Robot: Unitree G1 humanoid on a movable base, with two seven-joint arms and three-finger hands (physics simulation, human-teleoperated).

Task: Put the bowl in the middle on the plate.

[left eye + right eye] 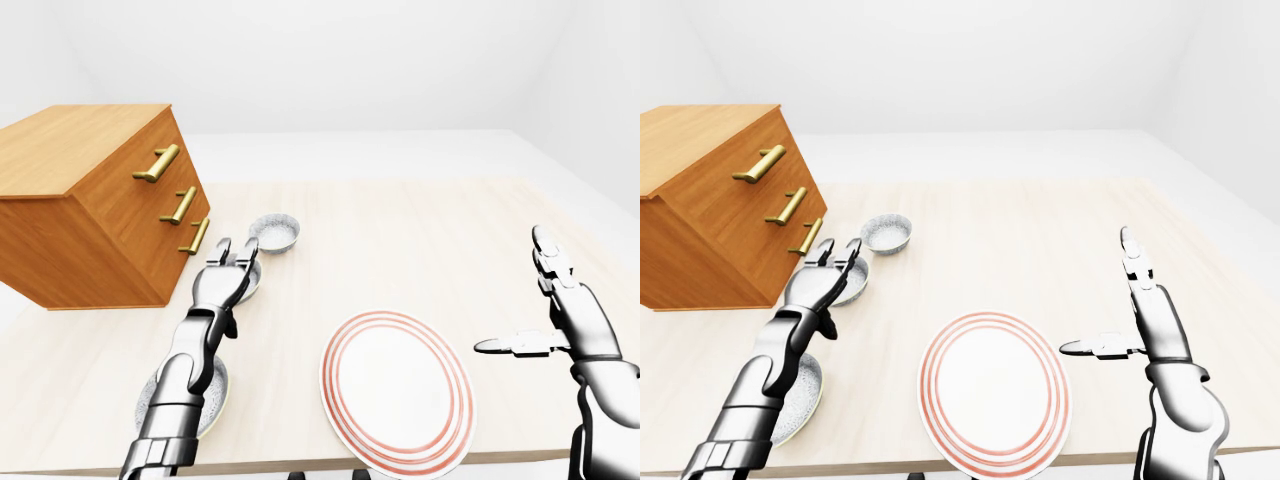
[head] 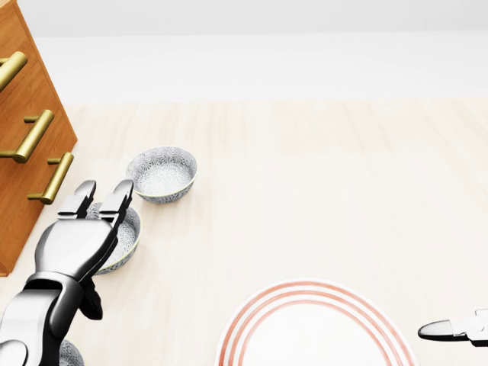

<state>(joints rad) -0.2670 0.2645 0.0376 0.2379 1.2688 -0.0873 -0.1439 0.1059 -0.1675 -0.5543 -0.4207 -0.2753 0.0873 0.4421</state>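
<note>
Three patterned bowls stand in a row down the left side of the table. The middle bowl (image 2: 130, 235) lies partly under my left hand (image 2: 103, 191), whose fingers are spread open just above its far rim and hold nothing. The far bowl (image 2: 162, 174) sits beyond the fingertips. The near bowl (image 1: 805, 390) lies beneath my left forearm. A white plate with red rings (image 1: 397, 390) rests near the table's bottom edge, to the right of the bowls. My right hand (image 1: 515, 295) hovers open to the right of the plate, thumb pointing at it.
A wooden chest of drawers (image 1: 90, 200) with brass handles stands at the left edge of the light wood table (image 1: 420, 230), close beside the bowls. The table's near edge runs just below the plate.
</note>
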